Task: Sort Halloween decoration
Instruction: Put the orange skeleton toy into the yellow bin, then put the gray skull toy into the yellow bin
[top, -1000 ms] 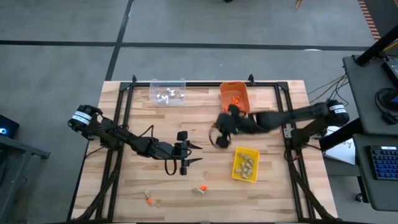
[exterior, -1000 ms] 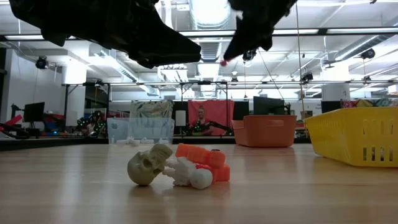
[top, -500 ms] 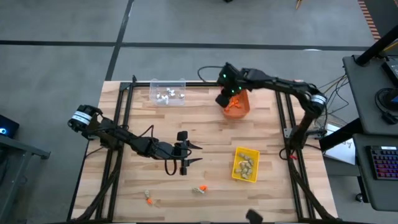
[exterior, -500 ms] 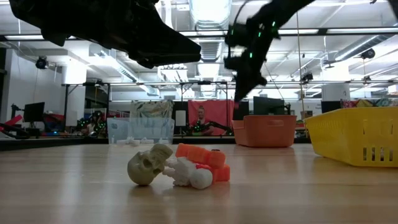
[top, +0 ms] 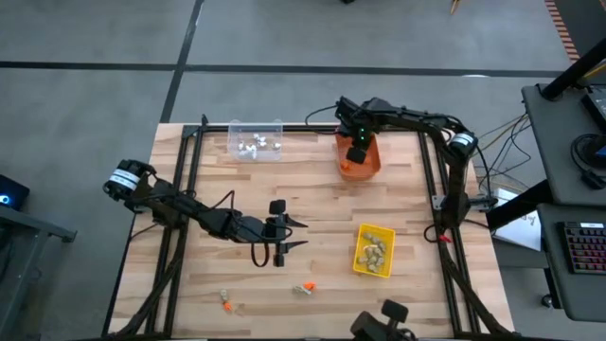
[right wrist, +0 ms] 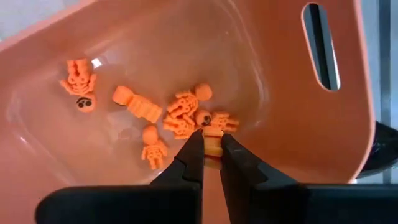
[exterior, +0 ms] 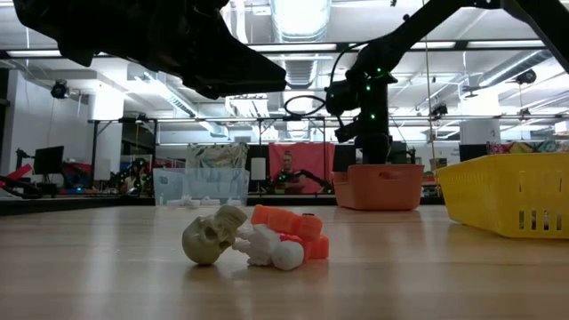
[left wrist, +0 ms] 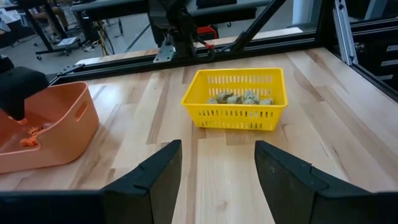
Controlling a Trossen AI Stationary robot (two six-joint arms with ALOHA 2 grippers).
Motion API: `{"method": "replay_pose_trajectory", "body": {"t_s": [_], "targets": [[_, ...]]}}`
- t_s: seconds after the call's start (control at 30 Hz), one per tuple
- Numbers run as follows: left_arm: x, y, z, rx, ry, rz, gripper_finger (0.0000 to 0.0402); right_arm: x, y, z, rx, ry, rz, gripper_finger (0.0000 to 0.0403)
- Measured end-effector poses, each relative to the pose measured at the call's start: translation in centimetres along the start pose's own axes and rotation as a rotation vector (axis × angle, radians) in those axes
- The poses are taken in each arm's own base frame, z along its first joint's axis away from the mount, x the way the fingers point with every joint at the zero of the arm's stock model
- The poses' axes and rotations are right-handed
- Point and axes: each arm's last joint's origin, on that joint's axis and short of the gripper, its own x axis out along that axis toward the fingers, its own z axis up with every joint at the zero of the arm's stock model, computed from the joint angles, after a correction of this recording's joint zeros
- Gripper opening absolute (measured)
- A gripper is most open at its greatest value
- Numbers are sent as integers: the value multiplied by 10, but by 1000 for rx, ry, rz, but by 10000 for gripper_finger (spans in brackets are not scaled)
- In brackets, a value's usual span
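Right wrist view: right claw [right wrist: 212, 144] pinches a tiny orange skeleton trinket [right wrist: 213, 140] above the orange bin [right wrist: 298, 124].

Tiny orange skeleton trinkets [right wrist: 180, 115], scattered.

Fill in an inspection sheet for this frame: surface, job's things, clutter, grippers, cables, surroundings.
Surface: bare wooden table in a black frame.
Job's things: orange trinkets in the orange bin; white ones in the clear bin; tan ones in the yellow basket. Unsorted near the front edge: a tan skull, a white piece and an orange piece together, one more orange piece apart.
Clutter: nothing seen.
Grippers: right gripper over the orange bin, jaws shut on an orange trinket; left gripper mid-table, jaws open, empty.
Cables: loop at the left arm; wires off the table's right side.
Surroundings: workshop floor, desk with keyboard at right.
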Motion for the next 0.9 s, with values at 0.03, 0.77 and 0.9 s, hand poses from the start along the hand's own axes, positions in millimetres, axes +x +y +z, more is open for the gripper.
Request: {"method": "replay_pose_trajectory", "body": {"t_s": [0.03,0.77,0.9], "targets": [[0,0,0,2,0,0,185,0,0,0,-10,-1,-2,20],[-1,0,1,-24,-1,-2,185,-4,1,1,21,-19,35,80],[-5,0,4,-55,9,-6,185,-25,2,0,42,-76,19,80]]}}
